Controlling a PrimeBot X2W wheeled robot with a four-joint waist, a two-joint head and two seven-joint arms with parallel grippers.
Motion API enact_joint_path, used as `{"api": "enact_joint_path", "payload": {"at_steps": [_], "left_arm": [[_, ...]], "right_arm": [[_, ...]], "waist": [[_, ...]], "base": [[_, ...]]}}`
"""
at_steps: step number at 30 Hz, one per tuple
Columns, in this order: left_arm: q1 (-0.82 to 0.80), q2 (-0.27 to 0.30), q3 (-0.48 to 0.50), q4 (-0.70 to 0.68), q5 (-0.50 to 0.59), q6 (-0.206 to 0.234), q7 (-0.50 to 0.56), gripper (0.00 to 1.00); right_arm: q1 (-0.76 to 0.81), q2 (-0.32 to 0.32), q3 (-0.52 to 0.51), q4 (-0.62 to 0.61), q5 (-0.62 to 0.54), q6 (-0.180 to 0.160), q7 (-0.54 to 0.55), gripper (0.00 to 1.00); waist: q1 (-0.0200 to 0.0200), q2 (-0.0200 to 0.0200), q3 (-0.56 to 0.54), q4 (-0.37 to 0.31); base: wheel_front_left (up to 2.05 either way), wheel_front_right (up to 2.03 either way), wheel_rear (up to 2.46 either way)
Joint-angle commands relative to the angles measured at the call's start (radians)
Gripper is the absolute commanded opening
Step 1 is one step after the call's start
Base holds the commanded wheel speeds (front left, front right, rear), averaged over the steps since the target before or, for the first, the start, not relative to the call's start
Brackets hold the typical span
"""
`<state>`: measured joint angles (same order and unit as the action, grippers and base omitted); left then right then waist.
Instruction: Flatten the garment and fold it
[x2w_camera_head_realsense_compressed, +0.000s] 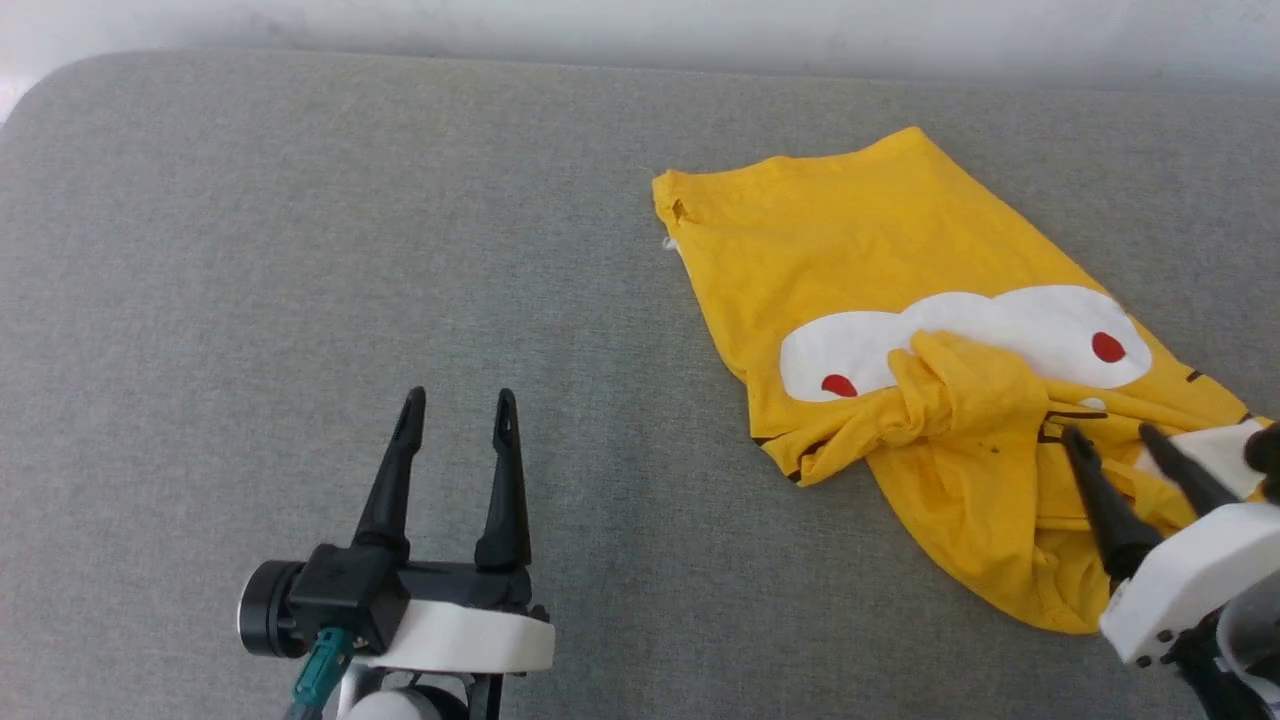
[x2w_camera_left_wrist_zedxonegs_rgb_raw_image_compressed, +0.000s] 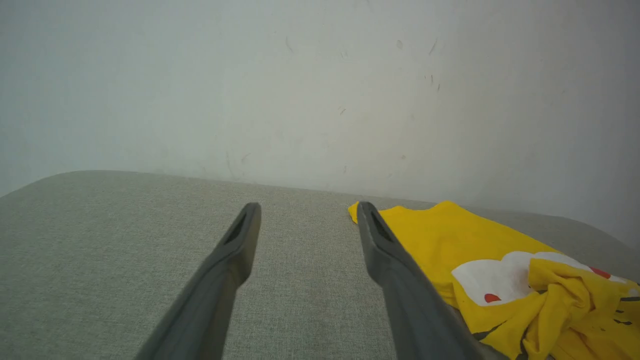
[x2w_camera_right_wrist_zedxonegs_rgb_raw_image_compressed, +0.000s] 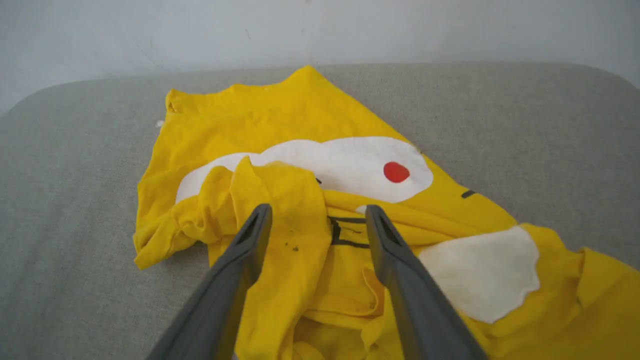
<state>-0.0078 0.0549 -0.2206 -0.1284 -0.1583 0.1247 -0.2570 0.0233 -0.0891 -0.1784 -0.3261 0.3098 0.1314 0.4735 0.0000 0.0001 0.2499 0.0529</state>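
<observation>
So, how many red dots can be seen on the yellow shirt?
2. One red dot is at the left end of the long white patch on the garment, beside the bunched fold; the other is at its right end. Crumpled cloth may hide more.

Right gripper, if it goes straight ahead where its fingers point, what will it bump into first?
Probably the garment: the open right gripper points forward and slightly down over its crumpled yellow fold, which lies below the fingertips. How high it hovers over the cloth is unclear.
</observation>
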Motion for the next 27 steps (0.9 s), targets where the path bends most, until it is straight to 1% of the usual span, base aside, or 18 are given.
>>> {"api": "enact_joint_path", "payload": {"at_steps": [1, 5, 13, 14, 15, 16, 17, 18, 23, 24, 25, 26, 27], "left_arm": [[-0.018, -0.004, -0.003, 0.002, -0.002, -0.001, -0.005, 1.00], [-0.021, -0.005, -0.007, 0.001, -0.008, 0.004, -0.005, 1.00], [-0.020, -0.005, -0.016, 0.002, -0.017, 0.009, -0.005, 1.00], [-0.020, -0.005, -0.017, 0.003, -0.018, 0.010, -0.005, 1.00], [-0.020, -0.005, -0.017, 0.003, -0.019, 0.010, -0.005, 1.00], [-0.020, -0.005, -0.017, 0.004, -0.019, 0.011, -0.005, 1.00], [-0.018, -0.005, -0.016, 0.004, -0.019, 0.012, -0.005, 1.00], [-0.016, -0.005, -0.015, 0.005, -0.019, 0.013, -0.005, 1.00], [-0.007, -0.005, -0.013, 0.010, -0.018, 0.012, -0.005, 1.00], [-0.005, -0.005, -0.013, 0.010, -0.020, 0.012, -0.005, 1.00], [-0.004, -0.005, -0.012, 0.010, -0.020, 0.012, -0.005, 1.00], [-0.004, -0.005, -0.012, 0.010, -0.020, 0.012, -0.005, 1.00], [-0.003, -0.005, -0.012, 0.009, -0.021, 0.011, -0.005, 1.00]], "right_arm": [[0.019, -0.013, 0.010, 0.031, -0.002, -0.001, 0.048, 1.00], [0.026, -0.034, 0.034, 0.088, -0.041, -0.001, 0.116, 1.00], [0.017, -0.037, 0.080, 0.182, -0.050, -0.001, 0.128, 1.00], [0.012, -0.033, 0.079, 0.190, -0.048, -0.001, 0.120, 0.88], [0.007, -0.033, 0.081, 0.196, -0.051, -0.001, 0.111, 0.46], [0.000, -0.033, 0.085, 0.198, -0.053, -0.001, 0.100, 0.34], [-0.007, -0.030, 0.085, 0.196, -0.051, -0.001, 0.087, 0.04], [-0.014, -0.028, 0.086, 0.192, -0.052, -0.001, 0.075, 0.00], [-0.040, -0.060, 0.134, 0.132, -0.065, -0.001, 0.025, 0.00], [-0.053, -0.089, 0.208, 0.077, -0.053, -0.001, 0.012, 0.00], [-0.058, -0.100, 0.252, 0.049, -0.039, -0.001, 0.012, 0.00], [-0.058, -0.100, 0.252, 0.049, -0.039, -0.001, 0.012, 0.00], [-0.063, -0.114, 0.303, 0.022, -0.023, -0.001, 0.019, 0.00]], "waist": [[0.0000, -0.0001, 0.007, 0.019], [0.0000, -0.0001, 0.015, 0.047], [0.0000, -0.0001, 0.019, 0.084], [0.0000, -0.0001, 0.018, 0.087], [0.0000, -0.0001, 0.017, 0.089], [0.0000, -0.0001, 0.014, 0.091], [0.0000, -0.0001, 0.012, 0.091], [0.0000, -0.0001, 0.009, 0.091], [0.0000, -0.0001, -0.010, 0.090], [0.0000, -0.0001, -0.020, 0.087], [0.0000, -0.0001, -0.024, 0.086], [0.0000, -0.0001, -0.024, 0.086], [0.0000, -0.0001, -0.027, 0.084]], "base": [[0.00, 0.00, 0.00], [0.00, 0.00, 0.00], [0.00, 0.00, 0.00], [0.00, 0.00, 0.00], [0.00, 0.00, 0.00], [0.00, 0.00, 0.00], [0.00, 0.00, 0.00], [0.00, 0.00, 0.00], [0.00, 0.00, 0.00], [0.00, 0.00, 0.00], [0.00, 0.00, 0.00], [0.00, 0.00, 0.00], [0.00, 0.00, 0.00]]}}
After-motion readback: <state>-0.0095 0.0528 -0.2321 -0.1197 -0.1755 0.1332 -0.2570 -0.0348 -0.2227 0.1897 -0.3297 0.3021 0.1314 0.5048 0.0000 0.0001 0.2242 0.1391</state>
